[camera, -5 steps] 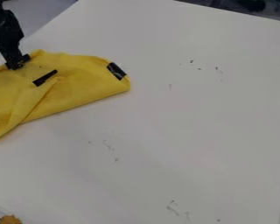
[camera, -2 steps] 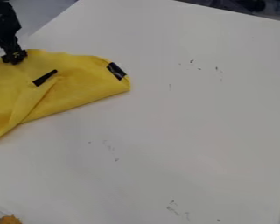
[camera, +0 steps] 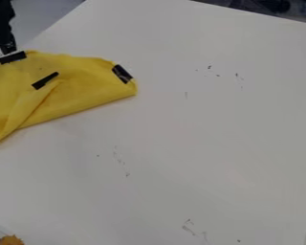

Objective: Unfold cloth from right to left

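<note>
Well apart from yellow cloth (camera: 79,83), orange lump (camera: 11,240); container unclear.

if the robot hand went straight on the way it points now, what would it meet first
Most likely the black strip at the upper left edge of the yellow cloth, just below the hand. Depth is unclear, so they may already be touching.

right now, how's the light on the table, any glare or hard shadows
Camera view: soft light on the white table, no harsh glare; only a faint shadow under the yellow cloth's lower edge; black arm mostly dark.
</note>
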`<state>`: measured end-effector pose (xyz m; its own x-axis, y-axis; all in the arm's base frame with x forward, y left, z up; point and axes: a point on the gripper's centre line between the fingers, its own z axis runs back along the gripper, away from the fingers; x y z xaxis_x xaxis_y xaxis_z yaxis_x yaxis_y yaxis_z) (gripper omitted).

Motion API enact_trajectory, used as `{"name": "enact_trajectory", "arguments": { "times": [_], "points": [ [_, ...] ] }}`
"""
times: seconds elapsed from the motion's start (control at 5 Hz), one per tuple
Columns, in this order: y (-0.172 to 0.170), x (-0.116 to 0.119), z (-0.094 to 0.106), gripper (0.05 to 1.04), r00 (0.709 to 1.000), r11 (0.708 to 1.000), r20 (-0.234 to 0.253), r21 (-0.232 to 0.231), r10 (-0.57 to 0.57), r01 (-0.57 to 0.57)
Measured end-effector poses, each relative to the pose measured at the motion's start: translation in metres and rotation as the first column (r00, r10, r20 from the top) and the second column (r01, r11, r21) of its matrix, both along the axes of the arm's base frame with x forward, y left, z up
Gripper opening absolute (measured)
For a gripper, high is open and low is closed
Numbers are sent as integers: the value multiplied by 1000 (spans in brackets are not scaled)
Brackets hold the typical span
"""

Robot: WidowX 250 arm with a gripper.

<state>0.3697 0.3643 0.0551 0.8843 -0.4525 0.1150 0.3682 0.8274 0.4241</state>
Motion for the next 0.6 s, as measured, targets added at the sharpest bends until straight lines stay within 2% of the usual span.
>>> {"name": "enact_trajectory", "arguments": {
  "times": [0.2, 0.4, 0.6],
  "points": [
    [-8, -6, 9, 1001, 992, 988, -125, -151, 25, -44],
    [-22, -13, 29, 1001, 975, 954, -214, -272, 66, -124],
    [-39, -21, 14, 1001, 962, 935, -259, -310, 90, -171]
  ]
}}
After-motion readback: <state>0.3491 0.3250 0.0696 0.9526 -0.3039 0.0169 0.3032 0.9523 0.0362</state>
